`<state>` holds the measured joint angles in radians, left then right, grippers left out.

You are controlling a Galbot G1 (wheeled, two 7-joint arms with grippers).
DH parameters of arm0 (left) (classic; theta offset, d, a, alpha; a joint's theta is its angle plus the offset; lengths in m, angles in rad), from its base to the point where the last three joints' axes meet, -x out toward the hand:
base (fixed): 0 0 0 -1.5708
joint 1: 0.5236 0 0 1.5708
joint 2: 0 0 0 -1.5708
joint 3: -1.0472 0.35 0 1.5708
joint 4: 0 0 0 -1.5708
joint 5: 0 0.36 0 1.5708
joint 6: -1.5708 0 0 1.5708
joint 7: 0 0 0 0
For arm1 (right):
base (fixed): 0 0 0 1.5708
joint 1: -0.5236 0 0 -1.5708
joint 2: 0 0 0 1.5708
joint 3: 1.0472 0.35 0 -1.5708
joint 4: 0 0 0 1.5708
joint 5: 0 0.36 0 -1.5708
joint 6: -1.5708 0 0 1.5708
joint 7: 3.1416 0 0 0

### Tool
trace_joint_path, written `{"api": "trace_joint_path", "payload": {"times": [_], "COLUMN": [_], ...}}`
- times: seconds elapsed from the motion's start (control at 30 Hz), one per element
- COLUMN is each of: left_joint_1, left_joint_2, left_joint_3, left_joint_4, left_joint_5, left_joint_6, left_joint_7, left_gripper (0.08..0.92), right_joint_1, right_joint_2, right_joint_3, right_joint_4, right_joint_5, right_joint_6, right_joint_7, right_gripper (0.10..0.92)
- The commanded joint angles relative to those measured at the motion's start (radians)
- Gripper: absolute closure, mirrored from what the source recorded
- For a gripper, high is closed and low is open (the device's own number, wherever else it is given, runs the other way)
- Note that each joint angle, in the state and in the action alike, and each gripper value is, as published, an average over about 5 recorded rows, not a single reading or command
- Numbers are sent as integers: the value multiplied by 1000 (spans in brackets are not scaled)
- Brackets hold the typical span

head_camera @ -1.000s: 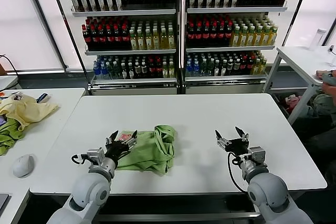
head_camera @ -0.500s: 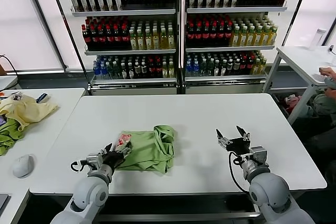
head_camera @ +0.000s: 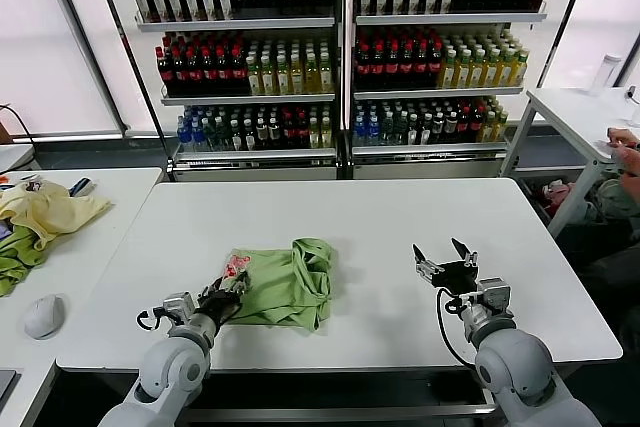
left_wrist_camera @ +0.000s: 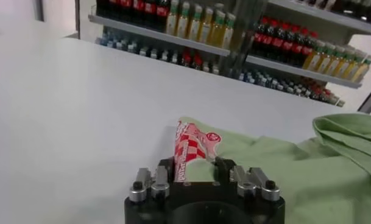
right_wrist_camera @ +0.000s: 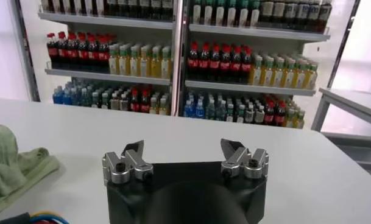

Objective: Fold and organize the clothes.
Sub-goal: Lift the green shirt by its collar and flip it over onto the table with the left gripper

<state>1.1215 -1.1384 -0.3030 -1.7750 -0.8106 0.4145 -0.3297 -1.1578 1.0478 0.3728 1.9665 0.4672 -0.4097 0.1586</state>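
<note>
Light green shirt [head_camera: 282,288] lies crumpled on the white bench [head_camera: 400,227], left of centre near the front edge. Soft, thin fabric, loosely bunched into a rough rectangle; a thicker rolled fold stands up along its far right side. Red-and-white checked print shows on the far left corner, curled upward.

Left tool [head_camera: 226,292] sits low at that printed corner. In the left wrist view [left_wrist_camera: 196,163] its fingers are narrowed on either side of the raised printed flap, closing on the cloth between them; fingertips mostly hidden behind the fabric and the tool body. Collar and buttons hard to make out.

Right tool [head_camera: 447,259] hovers above bare bench, well apart from the shirt, on the right side. Fingers spread wide, nothing between them; right wrist view [right_wrist_camera: 185,155] shows dark pointed tips on metal knuckles, and the edge of the green cloth far off to the side.

Side bench on the left carries a pale yellow garment [head_camera: 45,209], a darker green cloth [head_camera: 15,252] cut off by the frame edge, and a grey mouse [head_camera: 44,315]. Behind, shelves [head_camera: 340,57] of bottles.
</note>
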Motion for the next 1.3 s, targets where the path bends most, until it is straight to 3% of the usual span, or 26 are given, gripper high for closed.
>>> {"api": "trace_joint_path", "payload": {"times": [0.03,0.37,0.53,0.83,0.97,1.13,1.3], "left_joint_1": [3,13,26,48,41,51,52], "left_joint_2": [-6,-29,3,237,326,341,221], "left_joint_3": [-44,-153,-271,-587,-656,-533,-219], "left_joint_4": [20,-22,-64,-105,-135,-242,-264], "left_joint_5": [-241,-471,-557,-571,-484,-205,236], "left_joint_6": [-7,-1,8,60,92,89,47], "left_joint_7": [22,55,47,32,25,19,18], "left_gripper": [580,852,872,872,872,872,872], "right_joint_1": [0,-5,-6,1,1,-8,-24], "right_joint_2": [0,2,4,4,9,12,17], "right_joint_3": [2,5,8,9,8,12,23], "right_joint_4": [2,11,10,3,9,24,43], "right_joint_5": [1,2,4,14,15,14,13], "right_joint_6": [-2,-4,-3,4,5,7,8], "right_joint_7": [1,3,3,2,2,1,1], "right_gripper": [203,203,203,203,203,203,203]}}
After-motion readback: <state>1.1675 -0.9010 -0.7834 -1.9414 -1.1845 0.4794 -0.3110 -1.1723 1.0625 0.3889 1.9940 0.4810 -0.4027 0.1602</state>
